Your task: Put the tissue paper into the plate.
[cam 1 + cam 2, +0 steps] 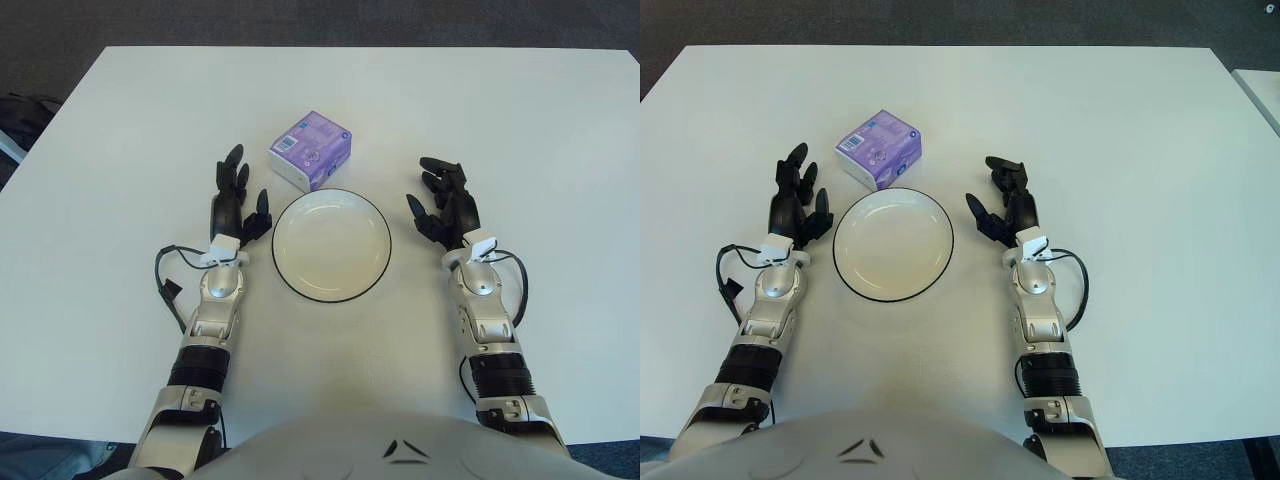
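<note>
White table (120,120), dark floor beyond. Left hand (235,205) left of plate, fingers spread, empty. Tissue pack (310,149) just beyond plate (331,285) far rim, slightly left. Likely light, soft, slick wrapper; pinch across short sides. Right hand (445,205) right of plate, loosely open, empty.
</note>
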Robot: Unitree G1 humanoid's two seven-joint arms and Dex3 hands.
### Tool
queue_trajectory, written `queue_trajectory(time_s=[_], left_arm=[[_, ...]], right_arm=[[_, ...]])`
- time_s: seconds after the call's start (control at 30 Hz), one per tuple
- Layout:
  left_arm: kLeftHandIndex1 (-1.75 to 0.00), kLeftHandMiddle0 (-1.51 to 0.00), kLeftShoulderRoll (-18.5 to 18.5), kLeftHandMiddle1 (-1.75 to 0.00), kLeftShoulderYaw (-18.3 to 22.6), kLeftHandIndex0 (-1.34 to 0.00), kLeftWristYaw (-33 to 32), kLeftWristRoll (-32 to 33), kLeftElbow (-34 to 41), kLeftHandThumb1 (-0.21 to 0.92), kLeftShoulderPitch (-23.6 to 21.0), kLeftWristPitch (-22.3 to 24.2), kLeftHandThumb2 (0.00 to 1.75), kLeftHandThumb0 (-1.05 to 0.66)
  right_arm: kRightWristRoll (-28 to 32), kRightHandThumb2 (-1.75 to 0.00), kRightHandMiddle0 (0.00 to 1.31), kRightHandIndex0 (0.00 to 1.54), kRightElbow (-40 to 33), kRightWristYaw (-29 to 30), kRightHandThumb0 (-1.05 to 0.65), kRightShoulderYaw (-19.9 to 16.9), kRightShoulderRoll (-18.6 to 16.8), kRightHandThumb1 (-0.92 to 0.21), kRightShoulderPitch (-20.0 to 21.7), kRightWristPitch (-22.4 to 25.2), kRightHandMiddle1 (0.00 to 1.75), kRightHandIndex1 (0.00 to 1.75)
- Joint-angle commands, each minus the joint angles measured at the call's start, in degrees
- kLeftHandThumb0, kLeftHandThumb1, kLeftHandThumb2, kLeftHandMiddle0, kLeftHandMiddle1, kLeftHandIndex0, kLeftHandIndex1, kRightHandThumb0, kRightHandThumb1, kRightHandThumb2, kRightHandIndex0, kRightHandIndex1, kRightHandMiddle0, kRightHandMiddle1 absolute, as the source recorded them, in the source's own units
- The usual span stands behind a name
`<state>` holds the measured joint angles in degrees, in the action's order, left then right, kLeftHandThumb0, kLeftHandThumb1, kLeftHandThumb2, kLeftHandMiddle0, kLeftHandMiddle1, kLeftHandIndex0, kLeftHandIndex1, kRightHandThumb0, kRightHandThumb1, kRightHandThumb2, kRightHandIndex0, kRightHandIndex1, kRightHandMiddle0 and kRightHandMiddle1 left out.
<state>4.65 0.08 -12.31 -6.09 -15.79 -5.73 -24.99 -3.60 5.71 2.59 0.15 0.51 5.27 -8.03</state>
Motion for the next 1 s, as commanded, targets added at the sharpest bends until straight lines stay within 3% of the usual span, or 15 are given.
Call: queue_trajectory(time_s=[0.0, 0.37, 0.57, 0.7, 0.8, 0.97], left_arm=[[-0.56, -0.32, -1.51, 0.00, -1.26, 0.00, 0.35, -1.38, -7.63, 0.92, 9.70, 2.38, 0.71, -0.64], [-0.60, -0.33, -1.18, -0.01, -1.01, 0.00, 0.59, -1.19, -5.78, 0.92, 10.29, 2.91, 0.71, -0.65], [-0.61, -0.33, -0.61, -0.01, -0.75, 0.00, 0.59, -1.63, 2.32, 0.92, 12.89, 5.39, 0.72, -0.67], [-0.61, -0.31, 0.08, 0.00, -0.12, 0.00, 0.36, -3.70, 12.93, 0.92, 15.28, 10.34, 0.74, -0.69], [-0.61, -0.31, 0.75, 0.00, 0.97, 0.00, 1.60, -4.99, 22.53, 0.92, 17.10, 17.49, 0.75, -0.72], [-0.61, -0.33, 3.50, -0.02, 3.03, 0.00, 5.61, -5.89, 32.27, 0.92, 17.30, 28.19, 0.77, -0.77]], right_arm=[[0.03, -0.41, 0.00, 0.48, 3.62, -0.02, -0.56, 0.36, -0.50, -0.83, -4.24, 4.28, 0.95, 0.55], [-0.12, -0.41, 0.00, 0.48, 3.57, 0.03, -0.58, 0.56, -0.52, -0.83, -4.32, 4.32, 0.95, 0.54], [0.02, -0.41, 0.01, 0.48, 3.44, -0.01, -0.57, 0.60, -0.61, -0.83, -4.45, 4.39, 0.96, 0.54], [-0.08, -0.41, 0.00, 0.48, 3.35, 0.07, -0.57, 0.62, -0.63, -0.83, -4.44, 4.62, 0.96, 0.54], [-0.25, -0.41, 0.00, 0.48, 3.51, 0.19, -0.58, 0.67, -0.61, -0.83, -4.35, 4.64, 0.96, 0.54], [-0.36, -0.41, 0.00, 0.48, 4.06, 0.34, -0.56, 0.75, -0.57, -0.83, -4.06, 4.51, 0.95, 0.54]])
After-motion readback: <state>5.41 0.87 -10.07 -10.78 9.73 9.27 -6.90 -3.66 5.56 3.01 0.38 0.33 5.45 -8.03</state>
